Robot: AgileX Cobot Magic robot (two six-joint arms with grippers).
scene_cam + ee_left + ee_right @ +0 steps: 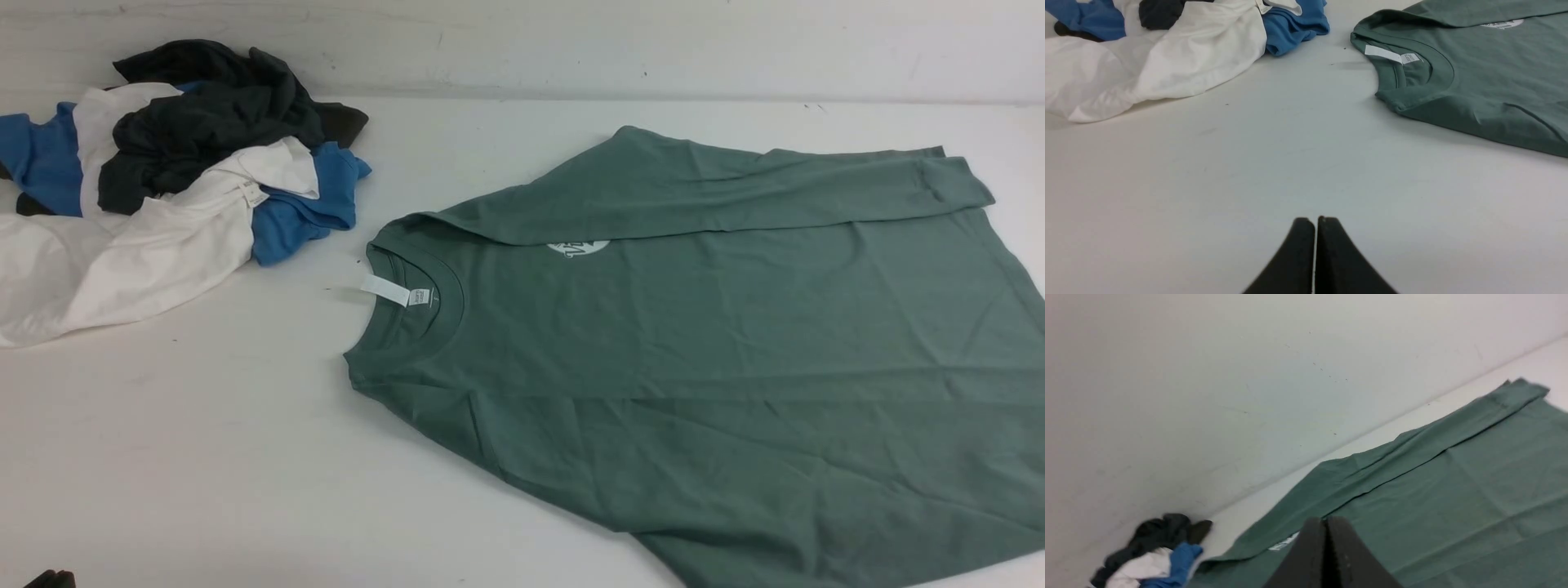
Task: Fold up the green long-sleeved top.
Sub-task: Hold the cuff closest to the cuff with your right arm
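The green long-sleeved top [718, 351] lies flat on the white table, collar and white neck tag [385, 290] toward the left, hem off the right edge of the front view. Its far sleeve [735, 192] is folded across the chest and half covers the white print [578, 247]. My left gripper [1315, 220] is shut and empty, low over bare table short of the collar [1412, 69]. My right gripper [1326, 520] is shut and empty, raised short of the top [1453, 498], pointing level toward the wall. Only a dark bit of the left arm [51, 579] shows in the front view.
A heap of other clothes [163, 171], black, blue and white, sits at the back left of the table [204, 457], close to the wall [571, 41]. The same heap [1167, 49] shows in the left wrist view.
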